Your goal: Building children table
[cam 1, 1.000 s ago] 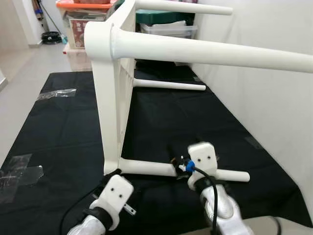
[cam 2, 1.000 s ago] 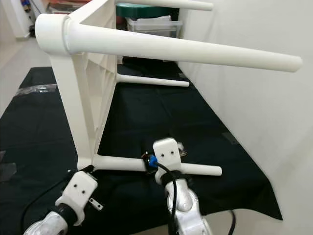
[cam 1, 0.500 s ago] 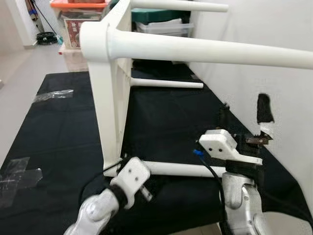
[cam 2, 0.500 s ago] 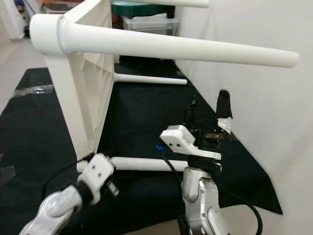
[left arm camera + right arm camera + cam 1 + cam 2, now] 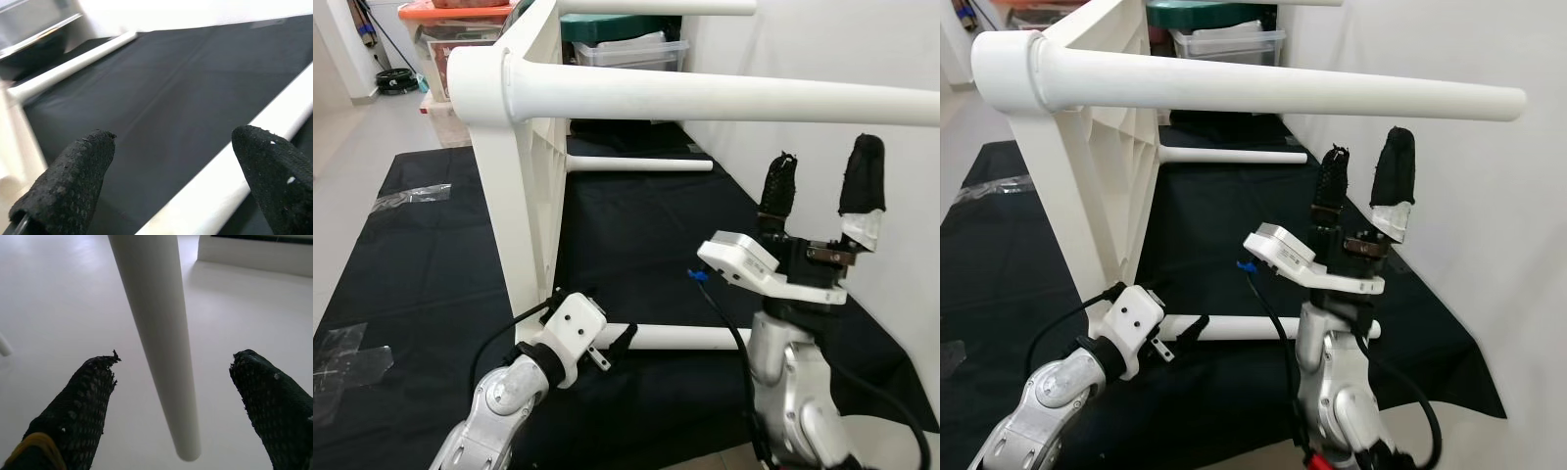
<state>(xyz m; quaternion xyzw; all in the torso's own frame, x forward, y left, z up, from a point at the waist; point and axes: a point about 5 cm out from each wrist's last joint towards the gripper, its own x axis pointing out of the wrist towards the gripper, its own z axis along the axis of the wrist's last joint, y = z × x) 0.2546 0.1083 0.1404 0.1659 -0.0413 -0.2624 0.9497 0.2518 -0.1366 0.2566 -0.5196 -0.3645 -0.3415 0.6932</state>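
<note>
White children's table lies tipped on its side on the black mat, tabletop vertical at my 11 o'clock, four legs sticking out toward 3 o'clock along the white wall.

My right gripper is raised, fingers pointing up, spread wide, holding nothing. It sits just below the near upper leg, not touching. In the right wrist view that leg runs between my two fingertips with gaps on both sides.

My left gripper is low at 6 o'clock, beside the near lower leg that rests on the mat. It is open too, empty. The left wrist view has the leg crossing between the pads. Contact there: can't tell.

Handling guess: hard moulded plastic, light, stiff, smooth and a bit slippery. Round tapered legs could slide through the pads toward the thin end. Best hold is near the thicker root by the corner socket, squeezing square across the leg. Long leg means leverage, so a tip-end grip could twist the joint or rock the whole table.
</note>
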